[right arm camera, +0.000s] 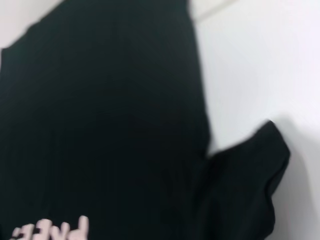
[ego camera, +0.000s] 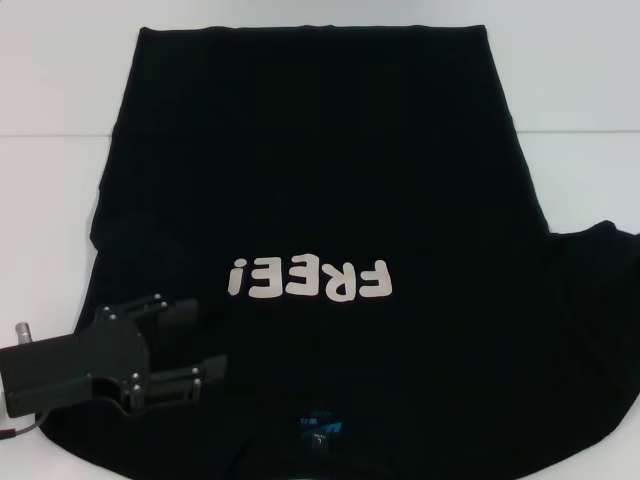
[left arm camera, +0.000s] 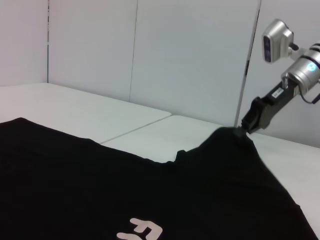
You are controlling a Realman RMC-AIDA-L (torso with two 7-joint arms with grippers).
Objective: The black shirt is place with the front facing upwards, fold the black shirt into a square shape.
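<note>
The black shirt (ego camera: 320, 180) lies front up on the white table (ego camera: 60, 90), with white letters "FREE!" (ego camera: 310, 280) and a blue neck label (ego camera: 320, 428) at the near edge. My left gripper (ego camera: 207, 340) is open and hovers low over the shirt's near-left shoulder area. My right gripper is out of the head view. In the left wrist view it (left arm camera: 245, 131) is shut on the shirt's right side and lifts the cloth into a peak (left arm camera: 227, 142). The right wrist view shows the shirt (right arm camera: 100, 125) and its right sleeve (right arm camera: 260, 165).
The shirt's hem reaches the far part of the table. A seam (ego camera: 570, 133) runs across the table top. White wall panels (left arm camera: 190, 50) stand behind the table. Bare table shows left and right of the shirt.
</note>
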